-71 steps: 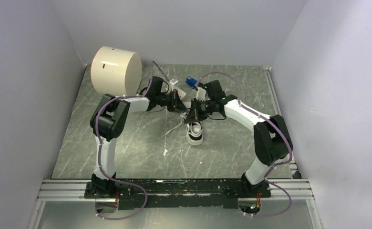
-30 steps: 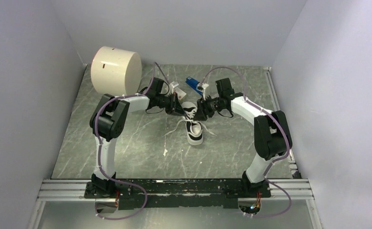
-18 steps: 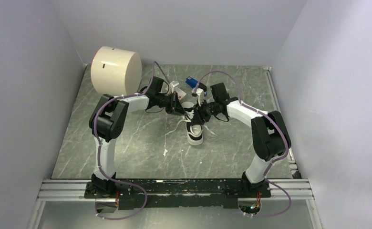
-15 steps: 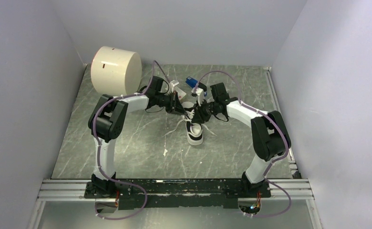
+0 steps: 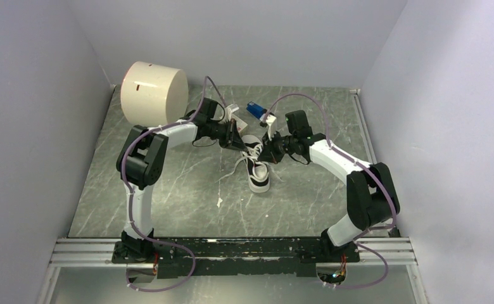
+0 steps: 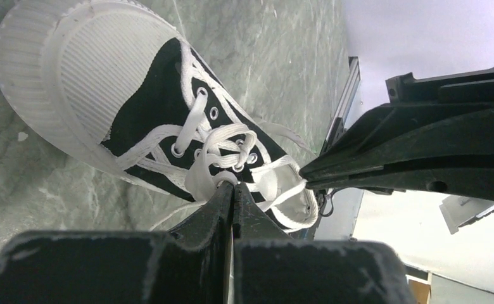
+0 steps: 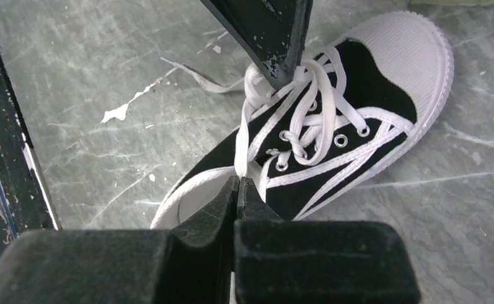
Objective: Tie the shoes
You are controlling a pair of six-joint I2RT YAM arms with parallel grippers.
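The small black-and-white sneaker (image 5: 258, 172) lies on the table, toe cap toward the back. It fills the left wrist view (image 6: 137, 107) and the right wrist view (image 7: 365, 101). My left gripper (image 5: 240, 141) is over the shoe's lacing, just left of centre; its jaws (image 6: 232, 189) are shut on a loop of white lace (image 6: 201, 172) by the top eyelets. My right gripper (image 5: 264, 152) is close by on the right, shut (image 7: 238, 183) on a strand of white lace (image 7: 240, 145) over the shoe's opening. The two grippers nearly meet above the tongue.
A large cream cylinder (image 5: 154, 93) stands at the back left. A blue stapler (image 5: 254, 109) and a small white box (image 5: 234, 114) lie just behind the shoe. A loose lace end (image 5: 229, 171) trails left of the shoe. Grey walls close in on both sides.
The right arm has swung its elbow out to the right and lower, its gripper staying at the shoe. The left gripper has shifted slightly toward the back. Both stay shut on lace.
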